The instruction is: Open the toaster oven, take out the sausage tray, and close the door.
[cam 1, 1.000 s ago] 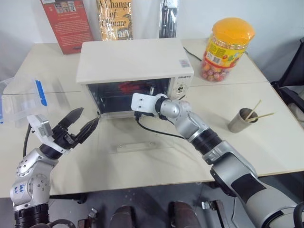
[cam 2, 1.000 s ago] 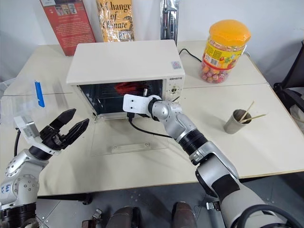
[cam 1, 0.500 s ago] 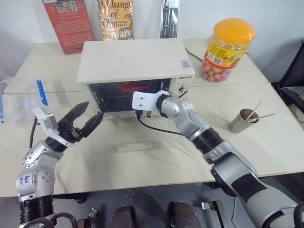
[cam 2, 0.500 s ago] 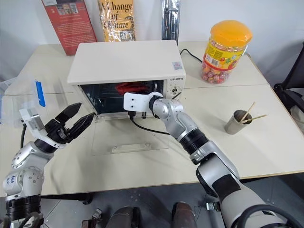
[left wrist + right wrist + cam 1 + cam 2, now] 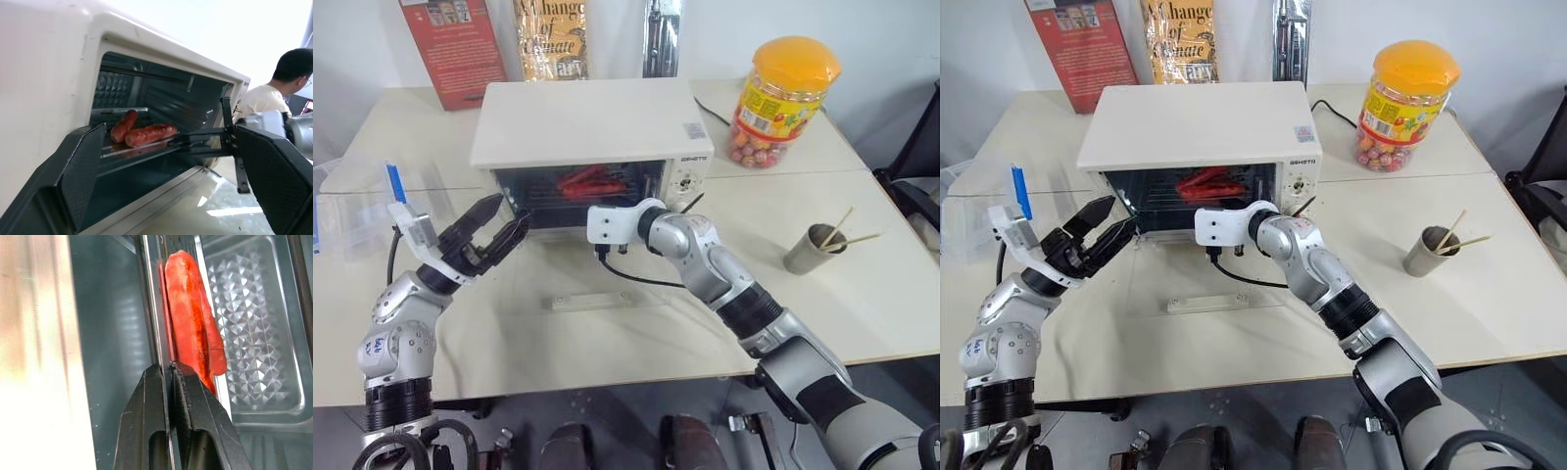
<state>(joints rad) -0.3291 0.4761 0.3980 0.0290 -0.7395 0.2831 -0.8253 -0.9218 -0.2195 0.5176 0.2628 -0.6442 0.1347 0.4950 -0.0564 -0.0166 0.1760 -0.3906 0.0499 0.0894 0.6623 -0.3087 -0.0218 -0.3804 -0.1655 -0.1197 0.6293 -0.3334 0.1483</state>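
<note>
My right gripper (image 5: pixel 170 369) reaches into the mouth of the toaster oven (image 5: pixel 592 122), so from the head views its fingertips are hidden behind my own wrist housing. The wrist view settles it: the two black fingers are pressed together on the thin front lip of the sausage tray (image 5: pixel 142 147). The tray's far end is lost in the dark cavity, and I cannot count the sausages (image 5: pixel 146 134) with certainty; two show plainly. The oven sits toward the tabletop's back edge, near its middle. The tray lies level inside, long axis across the oven's width, and the sausages lie along that axis. The door (image 5: pixel 607 284) lies folded down flat toward the tabletop's front edge, its glass nearly invisible, handle outermost. A second ago my right fingers stood apart; they have since closed. My left gripper (image 5: pixel 499 230) has moved closer to the oven's left front corner, fingers spread wide, holding nothing.
</note>
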